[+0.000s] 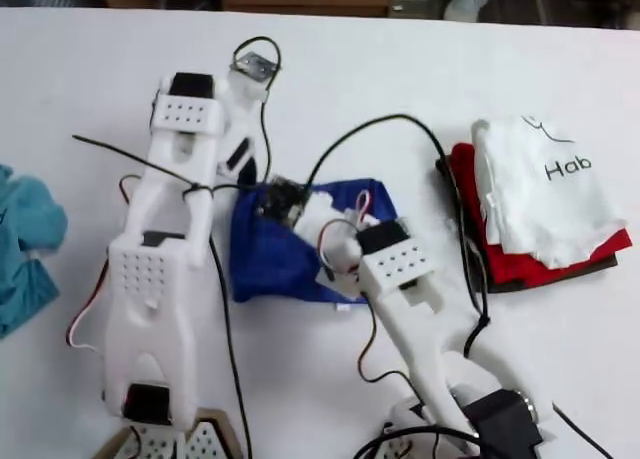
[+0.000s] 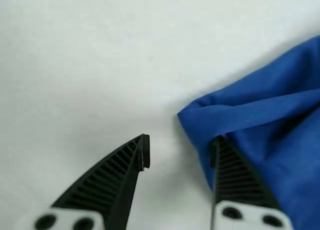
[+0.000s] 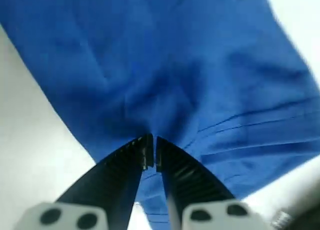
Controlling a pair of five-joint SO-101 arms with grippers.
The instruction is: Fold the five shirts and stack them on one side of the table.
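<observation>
midway across the tabletop (image 1: 400, 69), a rumpled blue shirt (image 1: 265, 264) lies partly hidden under both arms. right hand (image 3: 151, 146) pinches its cloth, nearly closed; left hand (image 2: 180, 142) gapes wide at its corner.

Cables (image 1: 352, 131) over blue shirt (image 1: 265, 264), apparently.

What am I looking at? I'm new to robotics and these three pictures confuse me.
Two white robot arms, the left arm and the right arm, sit at a white table, seen from above. The other two pictures come from a camera on each wrist. A blue shirt lies in the middle, a teal shirt at one edge, and a stack of folded shirts toward the other side. The right arm's black fingers pinch the blue shirt. The left arm's fingers are open at its corner.
</observation>
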